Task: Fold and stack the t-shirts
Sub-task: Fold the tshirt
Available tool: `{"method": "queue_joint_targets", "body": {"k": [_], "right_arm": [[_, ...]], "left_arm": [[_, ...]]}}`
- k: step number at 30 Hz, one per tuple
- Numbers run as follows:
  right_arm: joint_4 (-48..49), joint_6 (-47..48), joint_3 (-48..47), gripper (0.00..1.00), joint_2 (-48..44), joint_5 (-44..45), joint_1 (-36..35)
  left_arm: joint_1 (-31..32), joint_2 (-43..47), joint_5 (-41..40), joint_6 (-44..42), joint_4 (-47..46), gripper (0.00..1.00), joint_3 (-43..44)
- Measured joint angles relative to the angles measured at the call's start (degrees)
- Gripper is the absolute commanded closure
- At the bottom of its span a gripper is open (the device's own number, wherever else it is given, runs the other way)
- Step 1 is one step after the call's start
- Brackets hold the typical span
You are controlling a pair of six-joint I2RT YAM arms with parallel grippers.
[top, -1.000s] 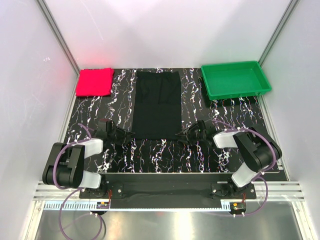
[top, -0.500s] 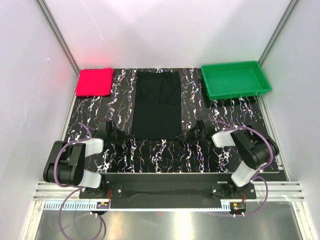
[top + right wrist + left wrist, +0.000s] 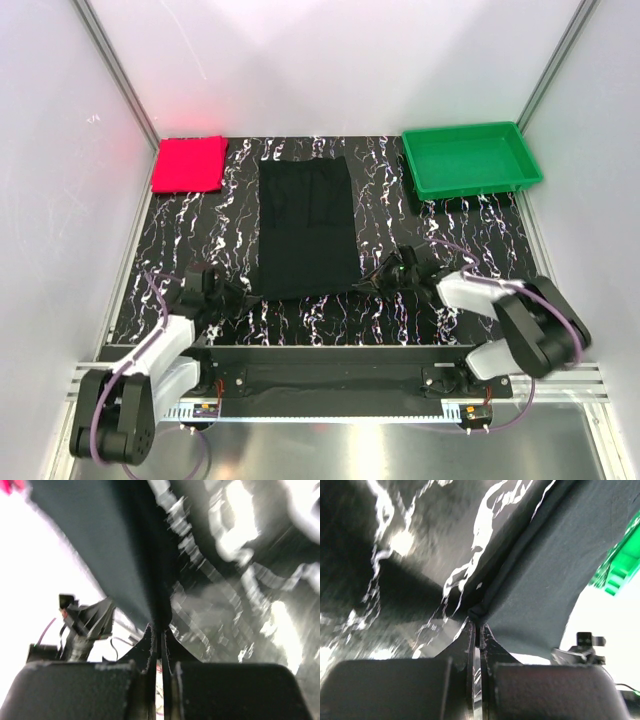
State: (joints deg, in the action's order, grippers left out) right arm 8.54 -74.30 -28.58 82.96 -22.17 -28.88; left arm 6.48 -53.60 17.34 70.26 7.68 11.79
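The black t-shirt [image 3: 305, 225] lies as a long folded rectangle down the middle of the marbled table. My left gripper [image 3: 245, 291] is shut on its near left corner, and the left wrist view shows the black t-shirt [image 3: 540, 575] pinched between the tips of the left gripper [image 3: 476, 625]. My right gripper [image 3: 366, 282] is shut on the near right corner. In the right wrist view the black t-shirt [image 3: 110, 550] runs into the closed jaws of the right gripper [image 3: 161, 630]. The pinkish-red t-shirt [image 3: 188, 164] sits folded at the back left.
A green plastic tray [image 3: 470, 158] stands at the back right. White walls close in the table on three sides. A black rail [image 3: 330, 358] with both arm bases runs along the near edge.
Both grippers have shut on the black t-shirt's near corners. The shirt has slid toward the near edge and a little left. Both arms have pulled back.
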Motion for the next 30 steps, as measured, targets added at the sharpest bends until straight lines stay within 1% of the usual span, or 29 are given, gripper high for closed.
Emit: {"method": "queue_joint_targets", "body": {"k": [3,8,11,16,18,22,24,30], "right_arm": [[-2.5,1.0,1.7,1.0,-7.2,-0.1,-1.2],[-8.4,1.0,6.1,1.0,-17.9,0.2,-5.4],[-13.7,1.0,7.8,1.0,-23.9,0.3,-7.5],[-19.8,1.2,8.4,1.0,-31.5,0.3,-8.3],[-21.7,1.4,8.3,1.0,-33.7,0.3,-8.3],[-25.3,2.3,7.3,1.0,-36.4,0.2,-8.7],[-26.9,3.1,6.2,1.0,-36.8,0.1,-8.7],[-31.1,5.4,4.6,1.0,-37.7,-1.2,-9.1]], "left_arm": [[0.5,4.5,0.9,-1.2,4.2,1.0,-0.6],[2.4,9.7,1.6,-4.5,12.3,1.0,0.3],[4.2,11.7,1.6,-6.7,18.5,1.0,3.7],[6.8,16.6,0.3,-9.9,26.8,1.0,12.3],[7.0,20.9,0.2,-10.0,28.4,1.0,14.1],[7.1,31.8,0.5,-9.4,33.2,1.0,14.1],[7.1,34.9,0.5,-9.6,35.9,1.0,14.2],[7.2,35.1,1.4,-12.0,42.6,1.0,16.2]]}}
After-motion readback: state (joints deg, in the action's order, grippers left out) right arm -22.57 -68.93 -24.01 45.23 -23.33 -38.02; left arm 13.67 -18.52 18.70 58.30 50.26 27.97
